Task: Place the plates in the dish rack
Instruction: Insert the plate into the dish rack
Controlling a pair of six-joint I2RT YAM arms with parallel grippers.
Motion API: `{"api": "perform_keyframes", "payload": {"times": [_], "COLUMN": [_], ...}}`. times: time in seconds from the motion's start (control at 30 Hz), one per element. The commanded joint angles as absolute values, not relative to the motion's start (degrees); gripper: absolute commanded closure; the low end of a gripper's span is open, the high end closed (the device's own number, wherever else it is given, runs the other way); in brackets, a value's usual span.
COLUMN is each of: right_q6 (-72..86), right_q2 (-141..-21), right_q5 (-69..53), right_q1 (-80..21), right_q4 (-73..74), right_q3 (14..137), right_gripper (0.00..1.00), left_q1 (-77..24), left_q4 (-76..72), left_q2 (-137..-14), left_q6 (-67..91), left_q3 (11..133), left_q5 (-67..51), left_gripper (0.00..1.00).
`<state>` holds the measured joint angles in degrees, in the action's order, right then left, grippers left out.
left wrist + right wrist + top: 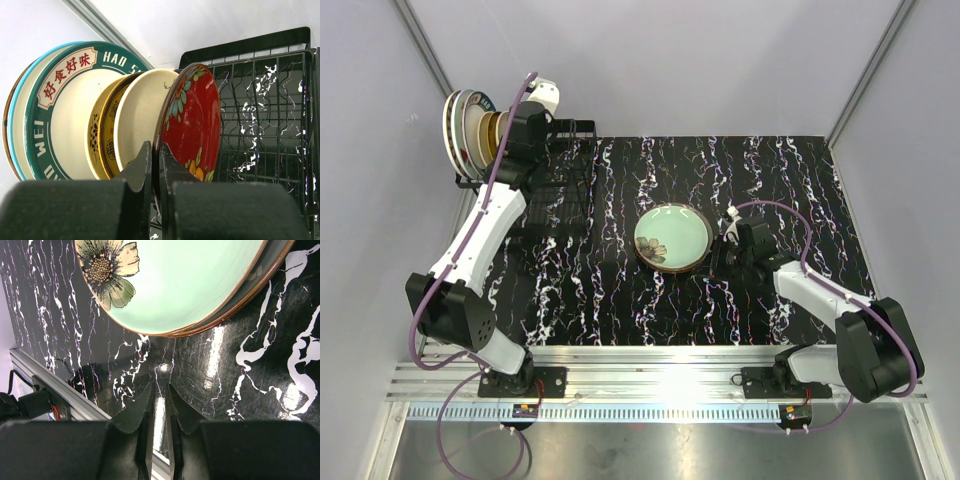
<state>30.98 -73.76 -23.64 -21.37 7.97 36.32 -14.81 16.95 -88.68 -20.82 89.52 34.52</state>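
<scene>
a: where did the green plate (pixel 200 280) lie from the right gripper (pixel 160 388)?
b: straight ahead of its tips, near but not touching. it lay flat on the table (pixel 260 370), face up. it was round, so no long axis to speak of. what faced the gripper was the near rim, low against the tabletop.
a: and that gripper's jaws?
b: a thin slit apart, nothing in it. the table showed through the gap.
a: the left gripper (pixel 155 148)?
b: pressed together on the red plate's rim. the red plate (pixel 195 110) stood on edge between its fingers, in the rack (pixel 265 100). past the left finger stood a cream plate (pixel 137 115), then a teal-rimmed plate (pixel 117 56) with lettering.
a: which arm was nearer the green one?
b: the right, by a long way. the left was well off at the rack, which lay ahead and to the left of the right gripper.
a: how would it handle?
b: i judged it hard glazed ceramic — slick, with a thin coppery edge and a painted flower. with the rim so low, the fingers would have needed to widen and get one tip under the lip. the table was glossy black with white veins, so a shove might have slid the plate rather than lifted it.
a: room in the rack?
b: bare black wire to the right of the red plate.
</scene>
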Motion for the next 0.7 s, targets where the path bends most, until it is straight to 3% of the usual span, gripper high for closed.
{"api": "perform_keyframes", "payload": {"times": [0.0, 0.67], "right_q6": [29.7, 29.8], "right_q2": [-74.2, -75.0], "right_q5": [-24.5, -25.3], "right_q1": [-21.3, -21.1], "right_q4": [5.9, 5.7], "right_q3": [38.7, 38.8], "right_gripper": [0.8, 0.81], "left_q1": [-13.8, -13.7], "left_q4": [12.4, 15.6], "left_q2": [-89.0, -87.0], "left_q6": [-22.6, -22.7], "left_q3": [91.8, 93.1], "left_q5": [38.1, 41.0], "left_gripper": [1.0, 1.0]}}
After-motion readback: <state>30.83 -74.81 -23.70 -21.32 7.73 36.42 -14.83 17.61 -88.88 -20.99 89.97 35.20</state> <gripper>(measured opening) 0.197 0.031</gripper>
